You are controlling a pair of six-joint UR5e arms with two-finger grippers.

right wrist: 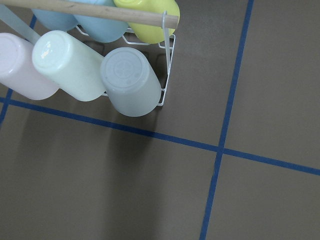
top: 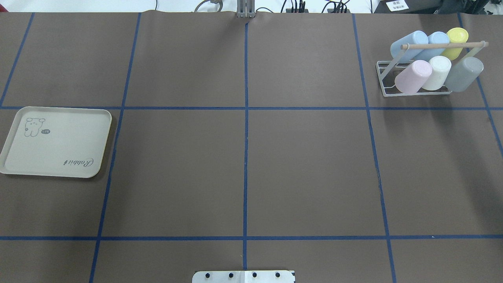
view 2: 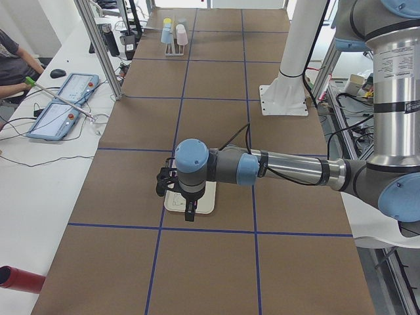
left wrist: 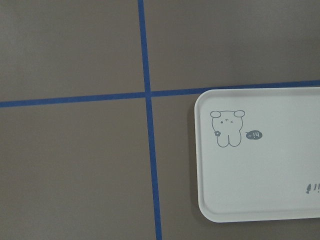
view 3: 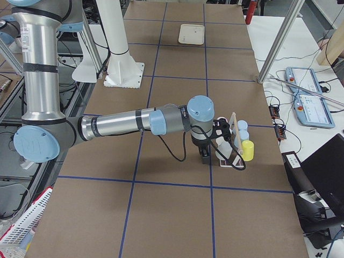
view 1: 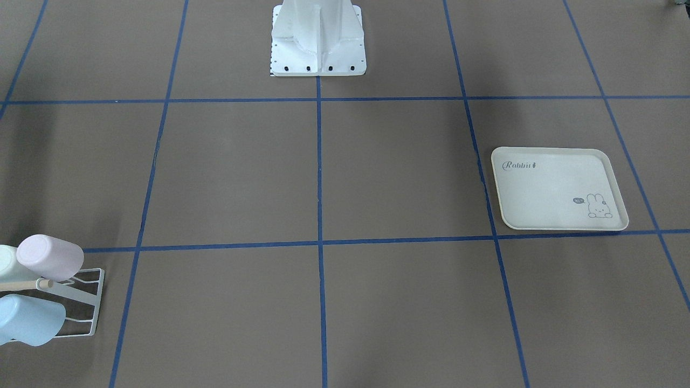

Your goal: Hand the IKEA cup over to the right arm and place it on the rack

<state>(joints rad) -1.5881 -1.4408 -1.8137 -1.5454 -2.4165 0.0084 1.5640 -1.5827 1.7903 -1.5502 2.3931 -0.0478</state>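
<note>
1. Table [top: 177,177]: brown top with a grid of blue tape.
2. Left arm [view 2: 289,167]: reaches out level over the table, wrist turned down above the tray.
3. Right arm [view 3: 118,124]: also reaches out level, wrist turned down close to the rack, with a black cable looping under it.
4. Tray [top: 59,153]: cream with a rabbit print, flat on the table at the robot's left, well apart from the rack.
5. Rack [top: 380,78]: white wire, at the far right corner, with a rod [top: 444,45] across the top.
6. Cups: all six sit tilted on the rack.
   - Front row: pink [top: 412,76], white [top: 437,72], grey [top: 464,74].
   - Back row: two blue [top: 408,42], yellow [top: 456,38].
   - Cannot tell which one is the task's cup.
7. Left gripper [view 2: 189,211]: points down over the tray. It shows only in a side view, so cannot tell whether the fingers are spread or pressed together.
8. Right gripper [view 3: 206,156]: points down beside the rack. Finger state likewise cannot be told.
</note>
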